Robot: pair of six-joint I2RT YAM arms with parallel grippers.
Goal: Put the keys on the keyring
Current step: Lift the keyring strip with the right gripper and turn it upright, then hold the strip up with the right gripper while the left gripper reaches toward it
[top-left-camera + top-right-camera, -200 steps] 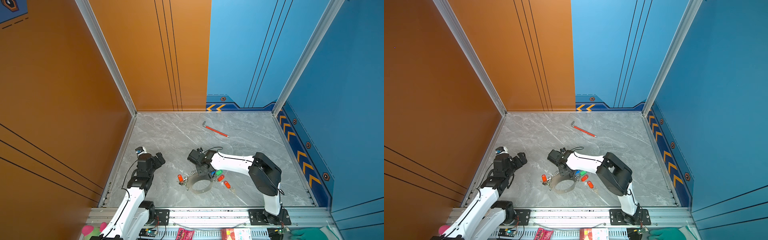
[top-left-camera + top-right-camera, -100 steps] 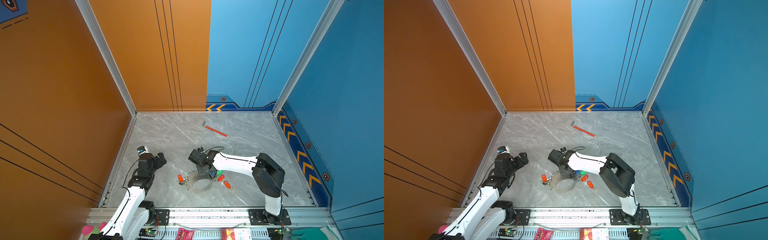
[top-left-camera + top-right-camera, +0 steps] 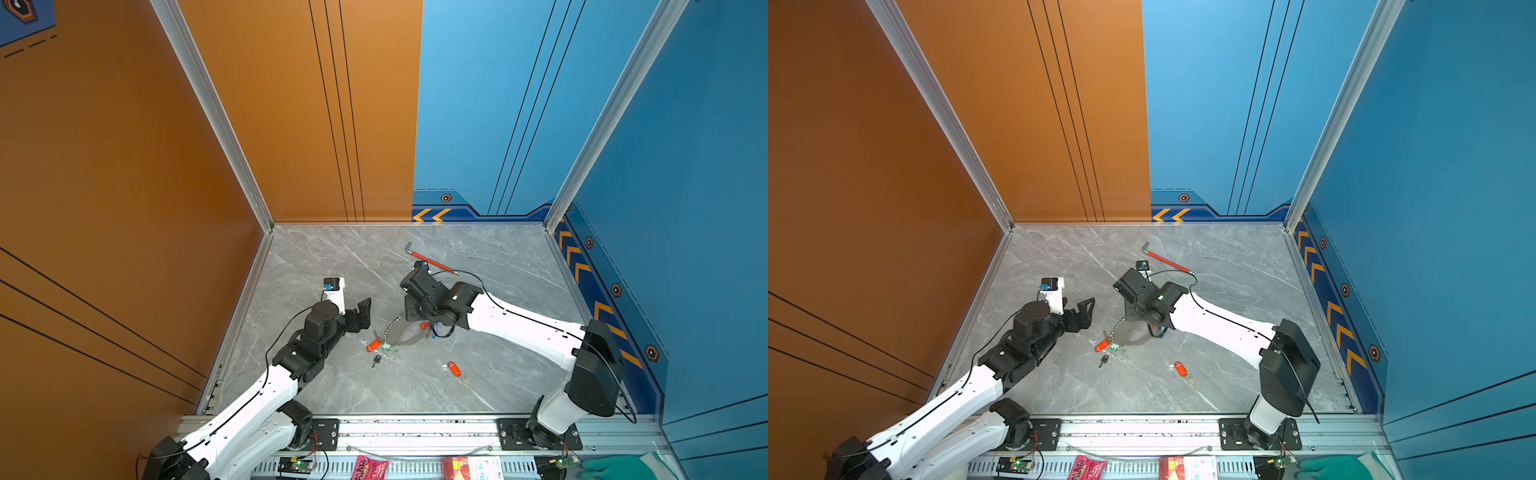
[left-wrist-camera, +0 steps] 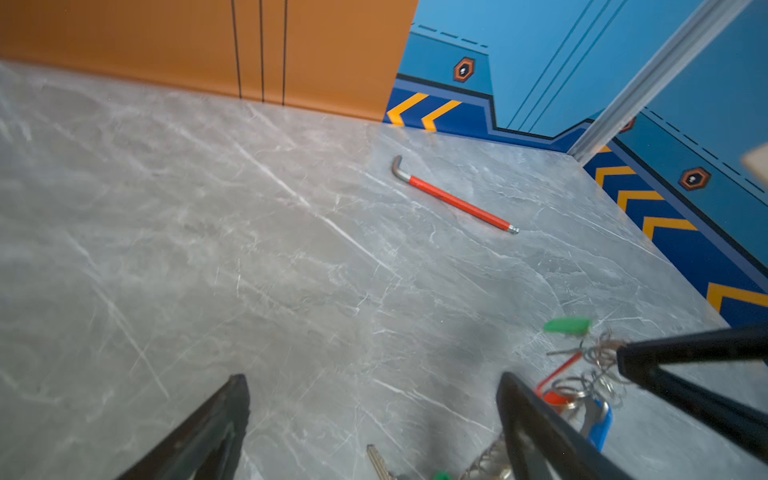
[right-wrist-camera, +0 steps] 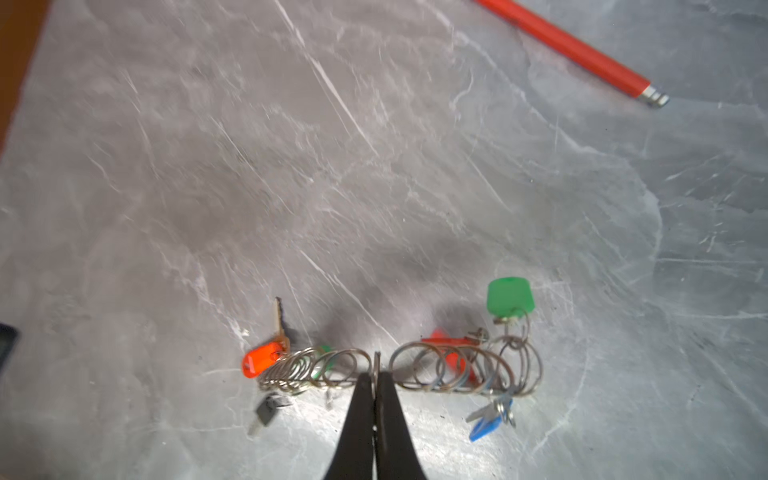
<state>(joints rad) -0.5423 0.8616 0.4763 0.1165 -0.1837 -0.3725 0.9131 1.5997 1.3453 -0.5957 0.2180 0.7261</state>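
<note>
1. Right arm. The right gripper (image 5: 376,376) is fully closed on 1 link of the silver chain edging the keyring (image 3: 405,336). 1 second earlier the keyring lay flat on the table (image 3: 332,257), nearer the front rail. It is now raised at the gripped side and has shifted toward the back wall. Whether its lower end touches the table cannot be told.
2. Left arm. The left gripper (image 3: 362,316) has advanced toward the keyring. Its jaws stand wide apart and hold nothing.
3. Keys on the chain. The orange-tagged key (image 5: 259,360), green-tagged key (image 5: 509,297) and blue-tagged key (image 5: 486,426) now hang from the lifted chain.
4. Loose key. 1 orange-tagged loose key (image 3: 454,368) lies where it was, well apart from the keyring.

Judgement: the keyring is now held up for threading. The loose key remains to be fetched, probably by the left gripper.
</note>
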